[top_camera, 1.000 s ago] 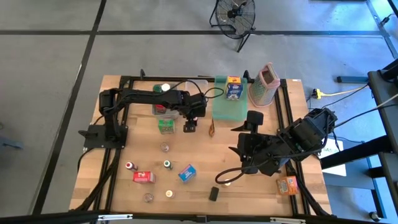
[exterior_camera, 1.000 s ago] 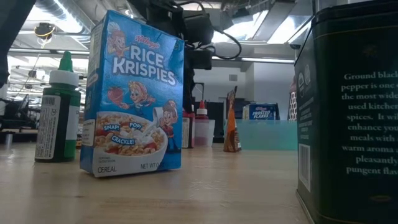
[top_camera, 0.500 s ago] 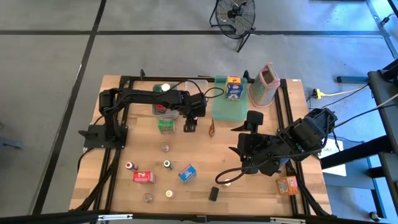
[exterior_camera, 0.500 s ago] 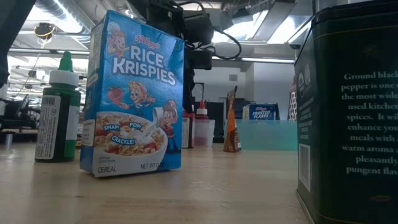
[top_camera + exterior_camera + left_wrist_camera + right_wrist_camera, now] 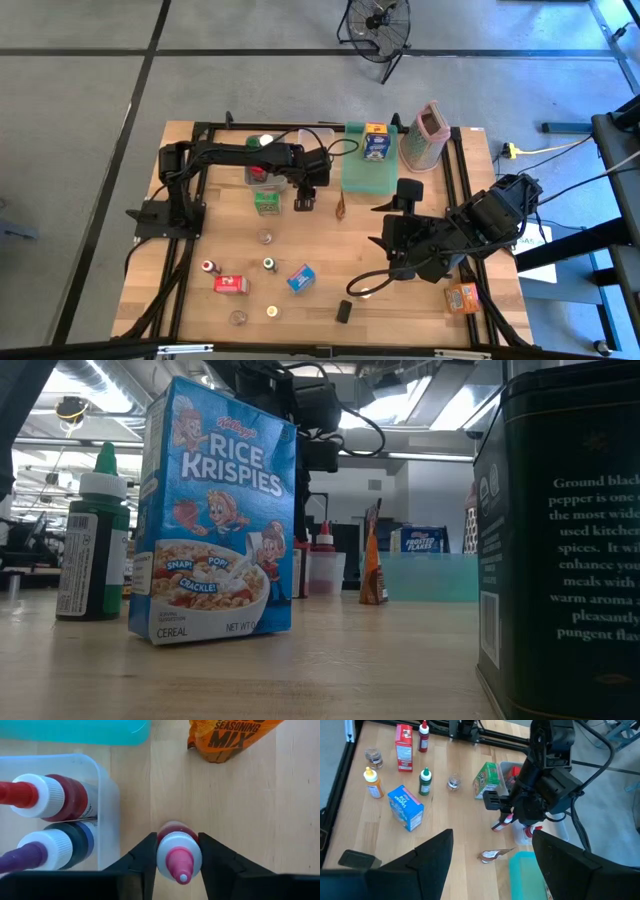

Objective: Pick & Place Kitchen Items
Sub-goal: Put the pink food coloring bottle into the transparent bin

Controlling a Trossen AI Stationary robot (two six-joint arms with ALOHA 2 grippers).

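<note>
Pink-capped bottle stands upright mid-desk beside the clear bin, squeezed between the left gripper's fingers. Right gripper hangs spread and empty near the desk's right edge.

Seasoning packet cut off; pepper tin cropped

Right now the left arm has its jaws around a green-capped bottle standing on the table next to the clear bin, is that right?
Not quite: the cap is pink, not green. The left wrist view shows the left gripper with its jaws on either side of a pink-capped bottle standing on the table next to the clear bin.
</note>
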